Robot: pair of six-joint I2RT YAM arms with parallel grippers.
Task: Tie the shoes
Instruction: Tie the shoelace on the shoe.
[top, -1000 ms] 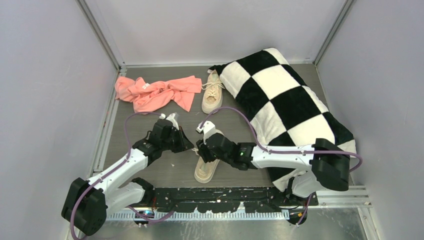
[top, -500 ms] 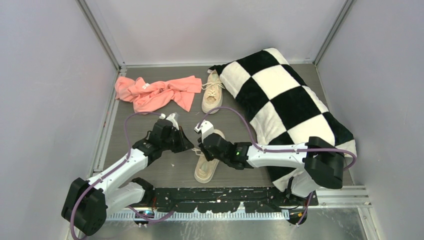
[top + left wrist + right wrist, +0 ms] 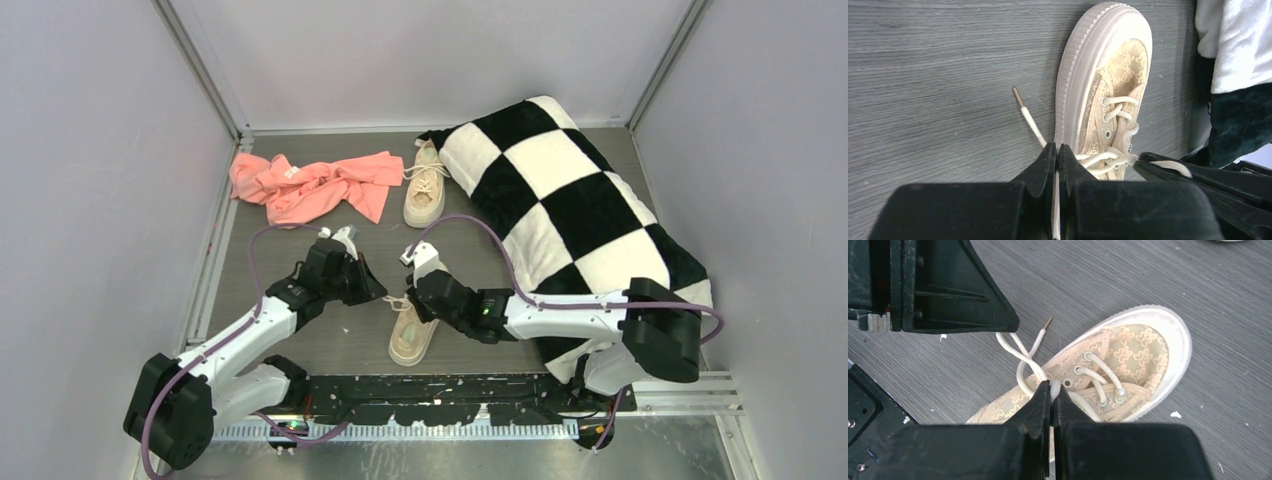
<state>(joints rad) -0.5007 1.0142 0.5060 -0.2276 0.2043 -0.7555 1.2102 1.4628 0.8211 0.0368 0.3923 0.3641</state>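
Left gripper pinches 1 cream lace strand, right gripper pinches another, both at the near shoe, I note.

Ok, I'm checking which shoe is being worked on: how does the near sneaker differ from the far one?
The near sneaker lies at the front; the far sneaker sits at the back beside the checkered pillow. The near sneaker's laces are pinched by the left gripper and right gripper; the far sneaker is untouched. Both are beige with cream laces.
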